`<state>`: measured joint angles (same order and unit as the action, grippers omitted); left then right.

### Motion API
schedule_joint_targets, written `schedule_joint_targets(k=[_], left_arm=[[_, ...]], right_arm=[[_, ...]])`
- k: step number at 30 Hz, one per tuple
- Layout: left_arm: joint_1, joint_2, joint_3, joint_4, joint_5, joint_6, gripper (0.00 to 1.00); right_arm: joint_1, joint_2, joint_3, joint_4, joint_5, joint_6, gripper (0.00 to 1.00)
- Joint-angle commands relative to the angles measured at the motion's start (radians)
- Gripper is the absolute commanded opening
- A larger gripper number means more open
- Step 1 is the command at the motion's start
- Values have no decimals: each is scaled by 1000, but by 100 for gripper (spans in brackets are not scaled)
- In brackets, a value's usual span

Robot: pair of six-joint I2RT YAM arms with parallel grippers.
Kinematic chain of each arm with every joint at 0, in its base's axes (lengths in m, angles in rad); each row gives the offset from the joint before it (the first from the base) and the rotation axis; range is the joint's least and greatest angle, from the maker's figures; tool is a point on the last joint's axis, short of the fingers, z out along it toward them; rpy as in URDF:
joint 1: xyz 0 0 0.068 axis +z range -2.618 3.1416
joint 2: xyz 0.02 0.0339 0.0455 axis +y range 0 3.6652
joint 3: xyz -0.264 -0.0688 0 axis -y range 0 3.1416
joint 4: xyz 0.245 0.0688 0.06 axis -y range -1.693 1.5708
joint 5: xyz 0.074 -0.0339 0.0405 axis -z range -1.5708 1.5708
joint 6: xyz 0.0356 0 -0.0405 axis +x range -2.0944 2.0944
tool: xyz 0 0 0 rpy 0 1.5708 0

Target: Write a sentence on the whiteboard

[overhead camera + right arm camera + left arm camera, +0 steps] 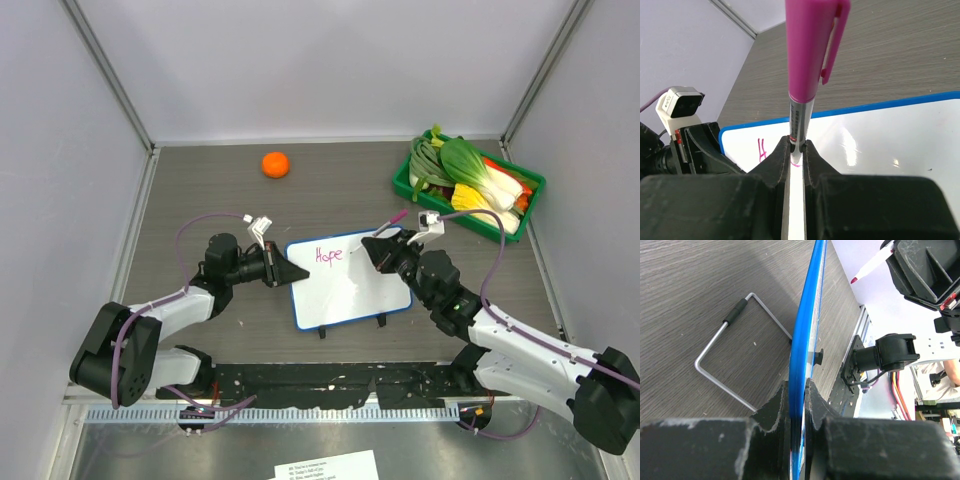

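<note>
One board (350, 281) stands a little askew at the middle of the table (200, 190), leaning back on its wire stand with its far edge raised. One pink word (328, 255), "Hope", sits near its far-left corner; the rest of the face is blank. Two black feet (321, 333) show under the near edge, and the left wrist view shows the bent wire stand (735, 360) behind the frame. The left gripper (290, 272) is pressed onto the board's left edge, blue frame between its fingers. The right gripper (375, 248) pinches one marker (394, 220) by the barrel, pink cap end up and away, tip down at the board just right of the word; whether the tip touches cannot be told. One orange (275, 164) lies well apart toward the back wall. One green tray (403, 184) of vegetables (470, 170) fills the far-right corner, near the right arm's wrist. Bare table lies left of the left arm, behind the board up to the orange, and in a narrow strip between the board's near edge and the arms' base rail (330, 378). The board's right edge lies close to the right arm.
</note>
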<state>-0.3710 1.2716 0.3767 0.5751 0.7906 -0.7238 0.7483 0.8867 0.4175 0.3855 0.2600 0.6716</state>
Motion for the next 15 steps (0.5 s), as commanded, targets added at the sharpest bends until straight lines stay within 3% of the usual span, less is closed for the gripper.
schedule_joint_targets(k=[1,15], left_arm=[[6,20,-21,-132,-142,162,0],[4,14,-21,-135,-145,164,0]], right_arm=[[-9,-20,38,6,10,-18,1],[-17,-34,53,-14,-8,-41,0]])
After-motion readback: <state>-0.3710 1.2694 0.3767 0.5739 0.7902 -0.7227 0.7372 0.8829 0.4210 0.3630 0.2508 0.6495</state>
